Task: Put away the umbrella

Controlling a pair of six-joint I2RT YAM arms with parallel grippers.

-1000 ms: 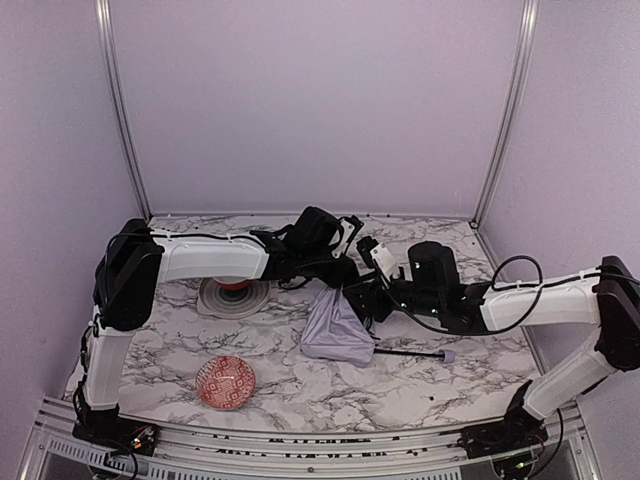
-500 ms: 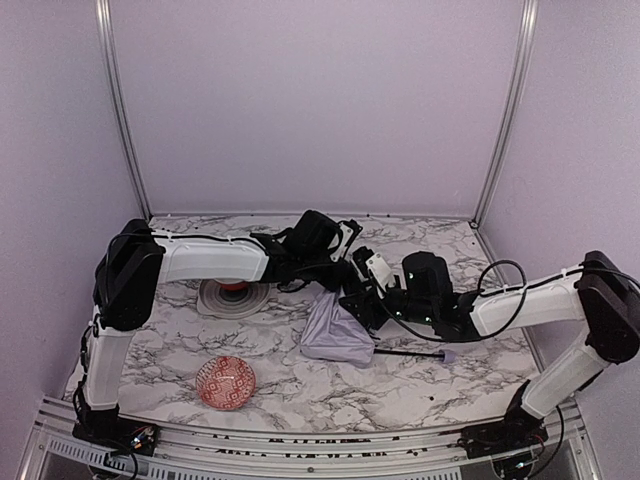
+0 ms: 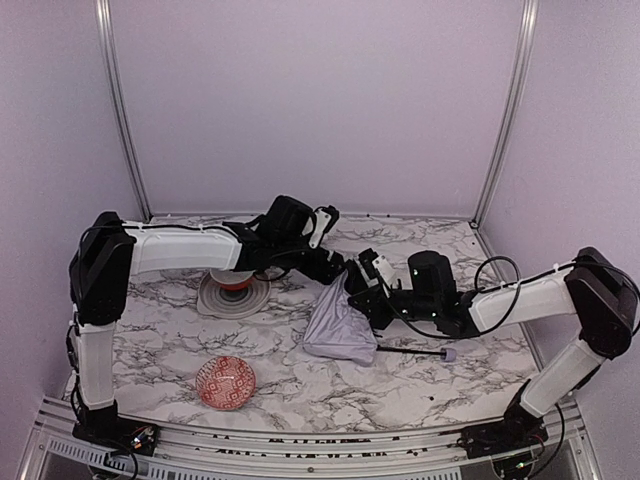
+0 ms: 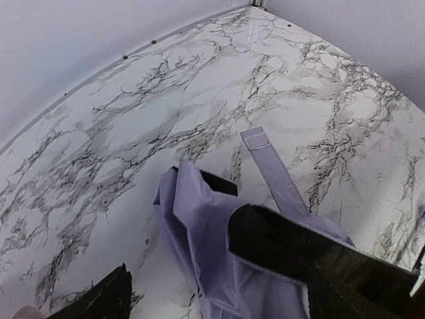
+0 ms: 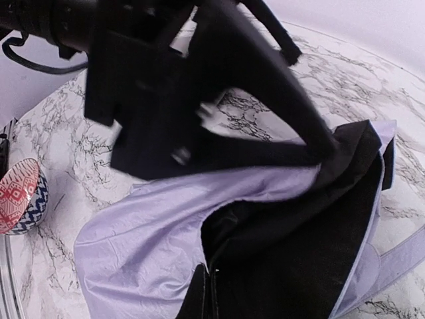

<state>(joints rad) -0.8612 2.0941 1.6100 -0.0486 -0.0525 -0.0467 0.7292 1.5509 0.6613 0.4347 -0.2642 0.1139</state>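
Observation:
The umbrella (image 3: 338, 332) lies mid-table as a crumpled lavender heap. Its thin black shaft runs right to a small knob handle (image 3: 449, 355). My right gripper (image 3: 356, 293) is shut on the upper edge of the fabric, holding it up in a peak. In the right wrist view the shut jaws (image 5: 210, 292) pinch where lavender cloth (image 5: 139, 232) meets its black lining. My left gripper (image 3: 337, 266) stands open just above that peak. The left wrist view has its fingers spread wide (image 4: 178, 247) either side of the cloth (image 4: 192, 219), and a lavender strap (image 4: 273, 171) lies flat behind.
A red patterned bowl (image 3: 226, 382) sits near the front left. A grey plate (image 3: 214, 300) with something red on it lies under the left forearm. Lavender walls and metal posts close in the marble table (image 3: 180, 340).
The left gripper has let go, opened wide and drawn back to the left. The right gripper has moved down and shut on the fabric's top edge.

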